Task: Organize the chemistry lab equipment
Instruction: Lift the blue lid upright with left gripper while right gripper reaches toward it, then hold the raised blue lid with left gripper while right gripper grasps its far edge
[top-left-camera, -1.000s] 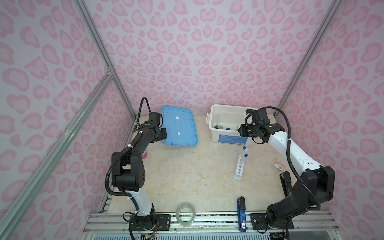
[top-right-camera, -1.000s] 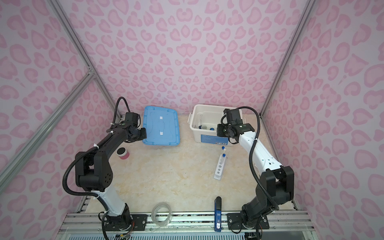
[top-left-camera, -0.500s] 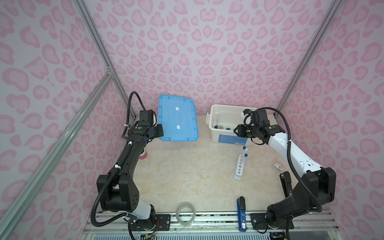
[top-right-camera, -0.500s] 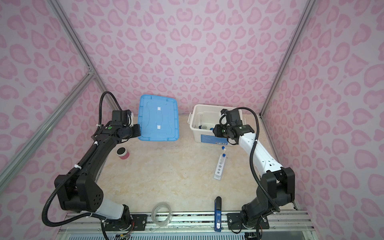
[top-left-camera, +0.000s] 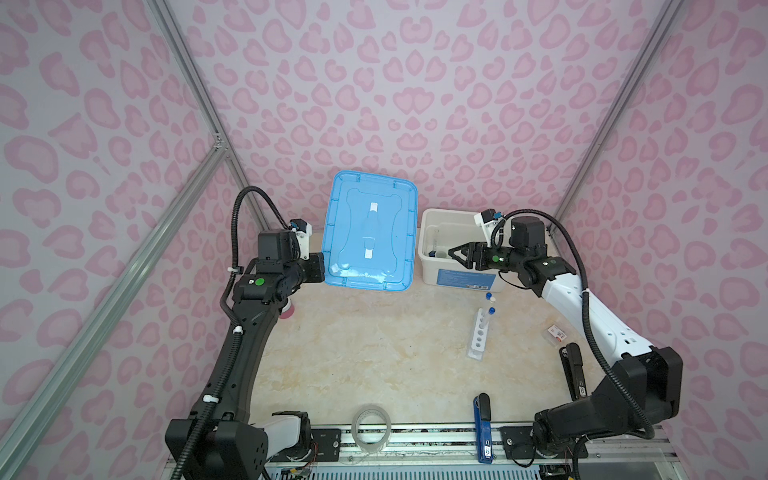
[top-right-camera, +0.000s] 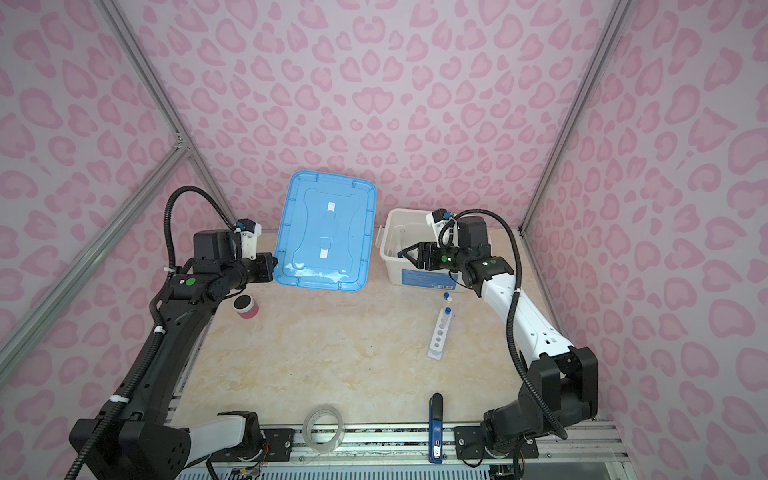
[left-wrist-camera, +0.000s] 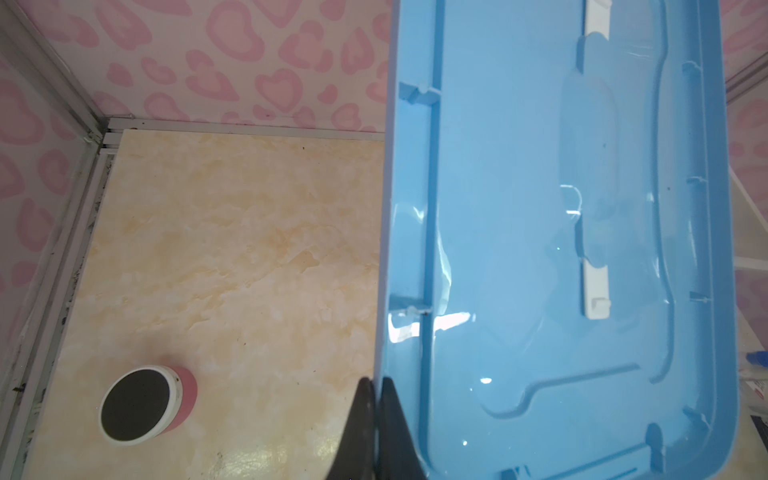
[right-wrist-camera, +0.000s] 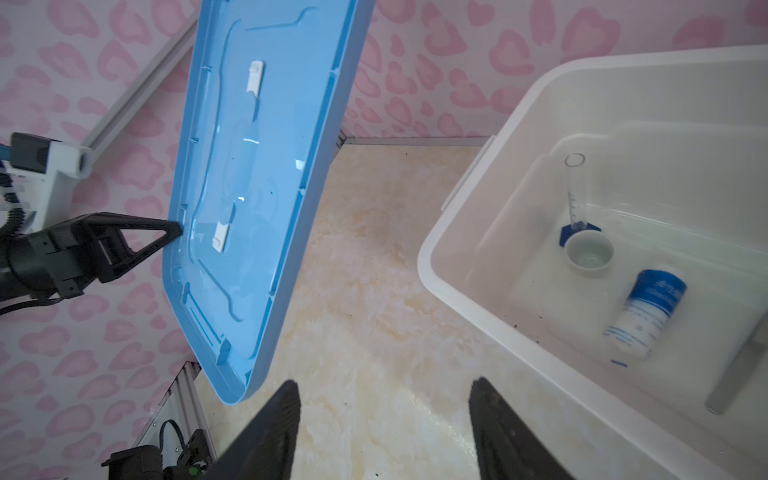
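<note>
Blue plastic makes up the biggest thing here, the lid (top-left-camera: 370, 237), which is up in the air and tilted, just left of the white box (top-left-camera: 432, 272) in both top views. The left gripper (left-wrist-camera: 376, 380) has its fingers shut tight on the lid's edge near one corner. The box sits open at the back of the table (top-left-camera: 374, 357). The right gripper (right-wrist-camera: 384, 386) hangs over the box's left rim with its fingers (right-wrist-camera: 274, 415) spread apart and nothing between them.

The white rack (top-left-camera: 479, 337) lies on the table near the box, on the right side, away from both grippers. One thin tube (top-left-camera: 490, 316) with a blue cap stands in the hole at its far end. A second tube (top-left-camera: 489, 296), blue capped, shows between the rack and the box, too small to tell if it stands or lies.

A clear tape roll (top-left-camera: 371, 426) and a dark blue stapler (top-left-camera: 482, 424) lie at the front edge. A pink cup (top-right-camera: 246, 307) with a dark top stands by the left arm.

Inside the box, the clear cylinder (right-wrist-camera: 575, 195) stands up on its blue base. The white bottle (right-wrist-camera: 644, 316) with a blue label lies on its side. The little white dish (right-wrist-camera: 588, 253) sits right side up, just beside the cylinder's base. The grey metal tweezers (right-wrist-camera: 735, 374) lean by the box wall, blurry and partly cut off
</note>
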